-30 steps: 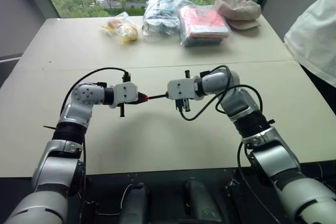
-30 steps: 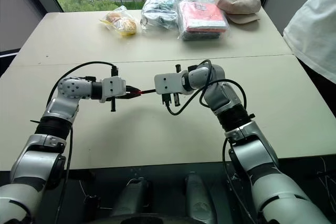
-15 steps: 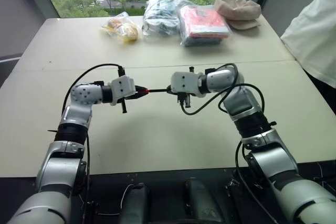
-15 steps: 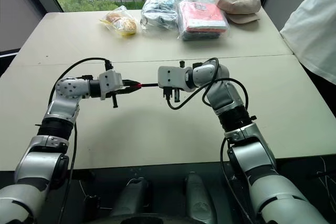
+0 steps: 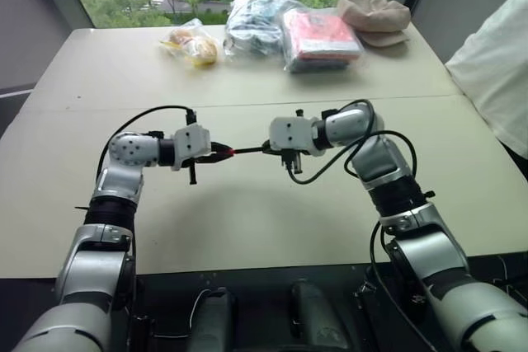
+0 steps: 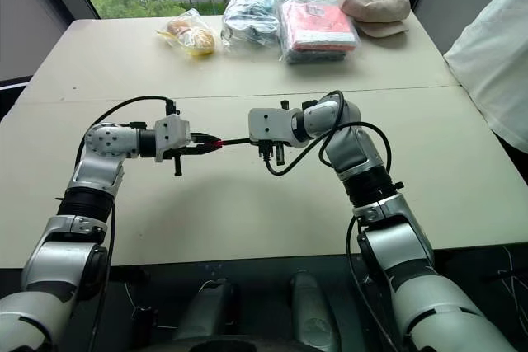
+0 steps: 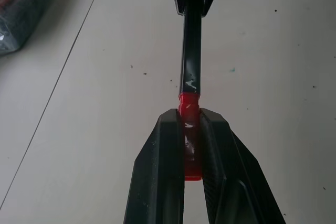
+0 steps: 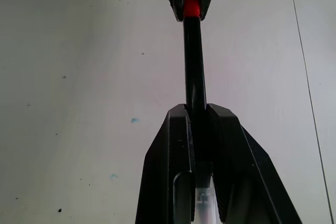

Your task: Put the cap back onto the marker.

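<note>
Above the tabletop (image 5: 247, 220), left pincer (image 7: 190, 129) clamps the cap (image 7: 190, 145), right pincer (image 8: 197, 116) clamps the marker (image 8: 194, 61); cap seated, likely needing only a final press.

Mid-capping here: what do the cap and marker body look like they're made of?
The cap: likely glossy translucent red plastic; it lets light through between the left gripper fingers. The marker: probably smooth black plastic, judging by its sheen, with white scuffs or print.
</note>
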`<state>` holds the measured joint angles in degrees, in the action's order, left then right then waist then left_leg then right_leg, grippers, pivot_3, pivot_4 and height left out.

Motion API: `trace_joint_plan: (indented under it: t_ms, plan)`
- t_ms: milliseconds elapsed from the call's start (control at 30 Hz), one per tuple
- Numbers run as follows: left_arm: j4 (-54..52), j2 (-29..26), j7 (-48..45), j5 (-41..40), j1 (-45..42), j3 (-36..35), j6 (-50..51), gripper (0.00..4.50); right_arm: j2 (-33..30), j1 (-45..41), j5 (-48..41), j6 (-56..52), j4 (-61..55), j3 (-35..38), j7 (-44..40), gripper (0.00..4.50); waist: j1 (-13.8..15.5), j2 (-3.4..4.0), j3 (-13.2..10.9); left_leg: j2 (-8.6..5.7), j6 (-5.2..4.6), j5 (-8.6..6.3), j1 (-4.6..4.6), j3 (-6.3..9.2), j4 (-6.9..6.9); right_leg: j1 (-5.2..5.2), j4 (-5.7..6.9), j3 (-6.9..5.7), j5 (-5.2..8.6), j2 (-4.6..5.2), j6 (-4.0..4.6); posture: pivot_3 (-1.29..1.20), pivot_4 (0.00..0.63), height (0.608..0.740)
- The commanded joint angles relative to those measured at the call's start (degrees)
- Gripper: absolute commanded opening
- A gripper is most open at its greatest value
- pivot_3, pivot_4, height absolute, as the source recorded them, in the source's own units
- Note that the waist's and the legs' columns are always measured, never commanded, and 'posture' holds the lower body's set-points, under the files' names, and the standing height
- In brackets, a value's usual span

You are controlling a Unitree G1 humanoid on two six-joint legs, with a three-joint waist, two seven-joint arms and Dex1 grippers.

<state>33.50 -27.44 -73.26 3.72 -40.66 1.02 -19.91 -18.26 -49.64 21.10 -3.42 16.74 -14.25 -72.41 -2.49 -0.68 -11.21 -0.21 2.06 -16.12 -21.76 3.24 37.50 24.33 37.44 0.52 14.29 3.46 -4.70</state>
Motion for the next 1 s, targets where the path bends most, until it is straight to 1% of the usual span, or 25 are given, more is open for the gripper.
trace_joint_plan:
  t_ms: [33, 167, 333, 467, 767, 1000]
  plan:
    - [-7.68, 6.63, 1.38, -2.68, -5.86, 5.73, -5.4, 0.0, 9.53, -2.39, -5.85, 6.1, -4.57, -9.69, -2.25, 0.06, 0.02, 0.0, 0.0, 0.0, 0.0, 0.0, 0.0, 0.0, 0.0, 0.0, 0.0, 0.0, 0.0, 0.0, 0.0, 0.0, 0.15, 0.74]
    - [-6.08, 6.78, 2.98, 0.62, -6.84, 6.45, -6.25, 0.0, 9.85, -2.7, -5.2, 5.64, -4.13, -9.97, -2.06, 0.06, 0.04, 0.0, 0.0, 0.0, 0.0, 0.0, 0.0, -0.01, 0.0, 0.0, 0.0, 0.0, 0.0, 0.0, 0.0, 0.0, 0.15, 0.74]
    - [-5.61, 7.5, 4.04, 1.59, -7.56, 6.54, -5.59, 0.0, 10.07, -3.03, -4.03, 6.23, -3.0, -10.4, -1.56, 0.06, 0.01, 0.0, 0.0, 0.0, 0.0, 0.0, -0.01, 0.0, 0.0, 0.0, 0.0, 0.0, 0.0, 0.0, 0.0, 0.0, 0.15, 0.74]
    - [-5.71, 7.96, 4.28, 1.21, -7.86, 6.5, -5.27, 0.0, 10.58, -3.07, -3.94, 6.23, -2.89, -10.48, -1.57, 0.06, 0.01, 0.0, 0.0, 0.0, 0.0, 0.0, 0.0, 0.0, 0.0, 0.0, 0.01, 0.0, 0.0, 0.0, 0.0, 0.0, 0.15, 0.74]
    - [-7.61, 10.07, 3.65, -3.53, -7.84, 4.68, -3.63, 0.0, 10.69, -2.5, -4.05, 6.19, -3.29, -10.61, -2.16, 0.06, 0.01, 0.0, 0.0, 0.0, 0.0, 0.0, -0.01, 0.0, 0.01, 0.0, 0.01, 0.0, 0.0, 0.0, 0.0, 0.0, 0.15, 0.74]
    - [-7.59, 10.36, 3.49, -2.98, -8.7, 4.65, -3.21, 0.0, 10.63, -2.46, -3.59, 6.52, -3.19, -10.97, -2.28, 0.06, 0.03, 0.0, 0.0, 0.0, 0.0, 0.0, -0.01, 0.0, 0.01, 0.0, 0.01, 0.0, 0.0, 0.0, 0.0, 0.0, 0.15, 0.74]
